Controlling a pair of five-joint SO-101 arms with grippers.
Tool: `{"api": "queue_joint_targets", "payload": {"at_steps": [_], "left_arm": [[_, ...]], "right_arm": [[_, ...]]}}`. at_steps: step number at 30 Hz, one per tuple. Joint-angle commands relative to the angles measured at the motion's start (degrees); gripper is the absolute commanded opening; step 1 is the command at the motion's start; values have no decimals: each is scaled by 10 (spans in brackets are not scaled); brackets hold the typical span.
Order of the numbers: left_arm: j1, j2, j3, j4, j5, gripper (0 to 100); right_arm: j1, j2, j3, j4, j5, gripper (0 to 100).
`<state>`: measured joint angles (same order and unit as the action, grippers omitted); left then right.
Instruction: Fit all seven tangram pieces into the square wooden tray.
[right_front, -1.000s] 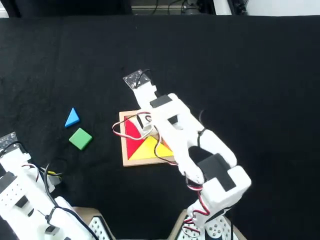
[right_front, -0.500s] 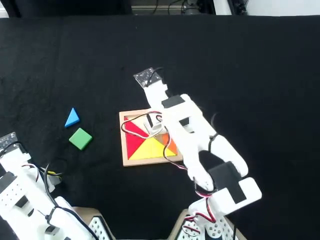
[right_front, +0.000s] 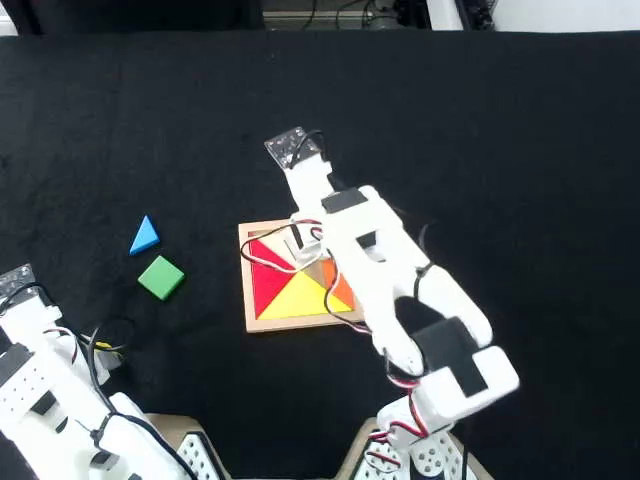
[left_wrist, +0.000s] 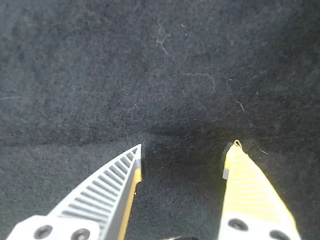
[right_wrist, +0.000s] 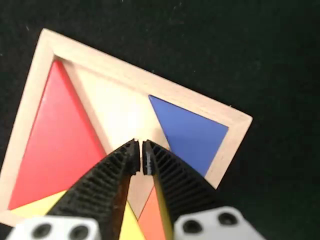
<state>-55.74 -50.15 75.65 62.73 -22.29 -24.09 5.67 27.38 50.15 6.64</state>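
The square wooden tray (right_front: 246, 290) lies at the table's middle, with a red triangle (right_front: 266, 277), a yellow triangle (right_front: 295, 296) and an orange piece (right_front: 342, 292) in it. The right wrist view shows the tray (right_wrist: 140, 75) holding the red triangle (right_wrist: 55, 145), a blue triangle (right_wrist: 187, 135), the yellow triangle (right_wrist: 50, 210) and the orange piece (right_wrist: 152, 220), with bare wood (right_wrist: 117, 112) between red and blue. My right gripper (right_wrist: 140, 150) hangs shut and empty over that bare patch. My left gripper (left_wrist: 185, 150) is open over bare cloth.
A small blue triangle (right_front: 144, 236) and a green square (right_front: 160, 277) lie on the black cloth left of the tray. The left arm (right_front: 45, 390) sits at the near left corner. The right arm (right_front: 385, 280) covers the tray's right side.
The right arm has swung a little to the right and away, uncovering more of the tray's left half. The left arm and the loose pieces have not moved.
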Motion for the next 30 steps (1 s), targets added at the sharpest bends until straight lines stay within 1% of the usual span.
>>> {"api": "queue_joint_targets", "payload": {"at_steps": [1,13,18,25,30], "left_arm": [[6,-5,-2,-7,-3,267],[6,-5,-2,-7,-3,267],[6,-5,-2,-7,-3,267],[6,-5,-2,-7,-3,267],[6,-5,-2,-7,-3,267]], "right_arm": [[1,16,-50,25,5,11],[4,21,-44,43,6,11],[5,18,-34,46,29,11],[5,15,-32,47,28,11],[4,-20,-29,43,25,11]]}}
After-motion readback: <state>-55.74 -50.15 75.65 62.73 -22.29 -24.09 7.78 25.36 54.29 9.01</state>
